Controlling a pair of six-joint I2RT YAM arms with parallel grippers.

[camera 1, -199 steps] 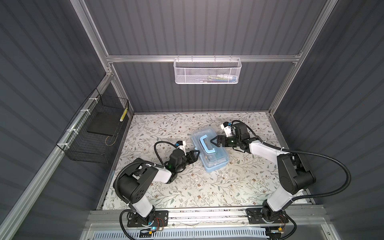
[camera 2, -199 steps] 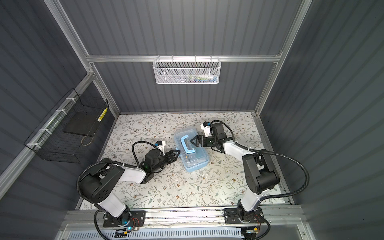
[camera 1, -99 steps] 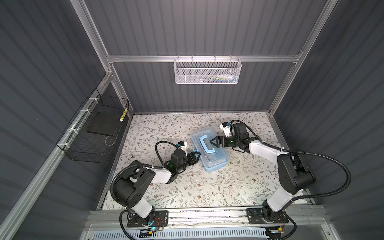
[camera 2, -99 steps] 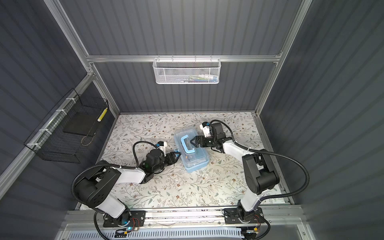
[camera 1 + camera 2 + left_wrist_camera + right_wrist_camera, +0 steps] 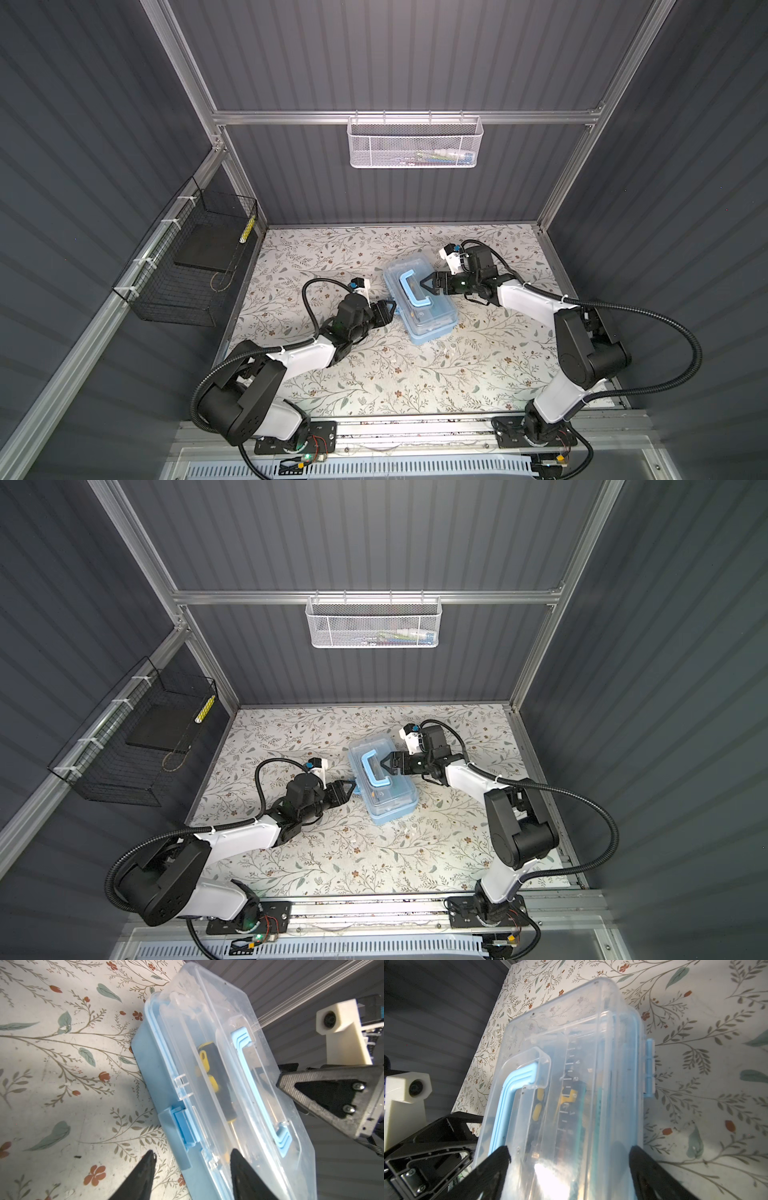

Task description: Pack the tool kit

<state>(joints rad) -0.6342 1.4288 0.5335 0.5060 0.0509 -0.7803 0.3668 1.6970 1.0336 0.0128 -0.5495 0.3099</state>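
The tool kit (image 5: 420,305) (image 5: 383,785), a light-blue box with its clear lid down and a blue handle (image 5: 411,286), lies mid-mat in both top views. A yellow-and-black tool handle (image 5: 209,1072) shows through the lid. My left gripper (image 5: 392,311) (image 5: 192,1151) is open at the box's left long side, close by the blue latch (image 5: 184,1126). One of its fingers is over the mat and the other over the lid edge. My right gripper (image 5: 428,284) (image 5: 570,1148) is wide open and reaches over the lid from the right, its fingers spanning lid and hinge (image 5: 649,1068) side.
A white mesh basket (image 5: 415,145) holding some items hangs on the back wall. A black wire basket (image 5: 195,266) with a yellow item hangs on the left wall. Floral mat (image 5: 415,374) lies in front of the box, walls on three sides.
My left arm's elbow has shifted slightly toward the front. Both grippers stay at the box with the same opening.
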